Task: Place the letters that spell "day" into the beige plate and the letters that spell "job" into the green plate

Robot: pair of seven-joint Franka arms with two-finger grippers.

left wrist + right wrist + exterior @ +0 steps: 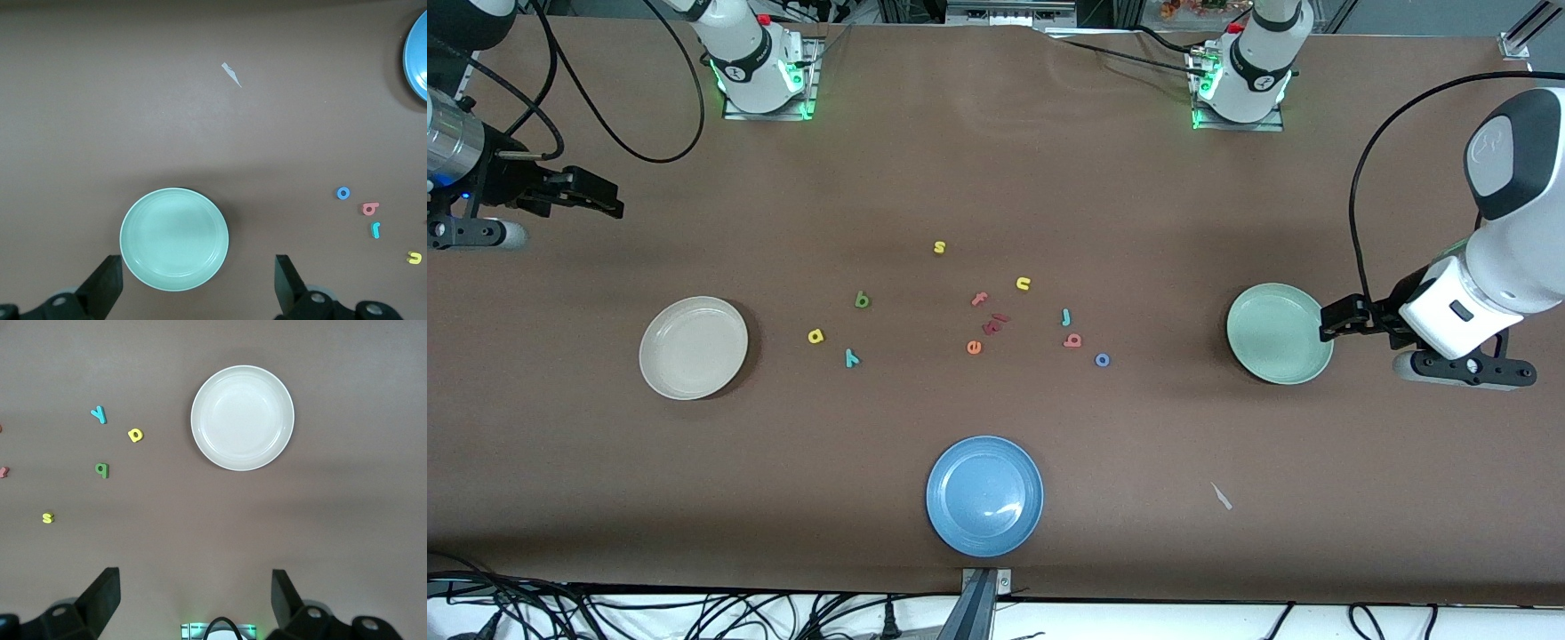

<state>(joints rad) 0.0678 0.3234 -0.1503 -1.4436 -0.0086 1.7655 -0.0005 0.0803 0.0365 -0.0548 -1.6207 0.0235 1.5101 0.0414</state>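
None of the six task letters has reached a plate yet; both plates are bare, so the whole job is left.

Taking the blue plate (984,495) as landmark and sweeping from the right arm's end of the table to the left arm's end:

The right gripper (596,203) hangs with its jaws spread and empty over bare table at the right arm's end, well apart from the blue plate; this arm waits.

The beige plate (694,348) lies farther from the camera than the blue plate, toward the right arm's end.

Next come the "day" letters, loose on the cloth: yellow a (815,336), teal y (852,358) and green d (862,300). All are farther back than the blue plate and near the beige plate, apart from each other.

Straight back from the blue plate sit the distractors: s (939,247), f (979,299), e (974,347), n (1023,284) and a dark red piece I cannot read.

Then the "job" letters, close together: teal j (1065,316), pink b (1072,340) and blue o (1102,359), farther back than the blue plate, toward the left arm's end.

The green plate (1279,333) lies well apart from them at that end, with the left gripper (1338,320), jaws wide and empty, over its rim.

Room looks generous: each trio has open cloth between it and its plate. The j and b nearly touch, so picking one may nudge the other.
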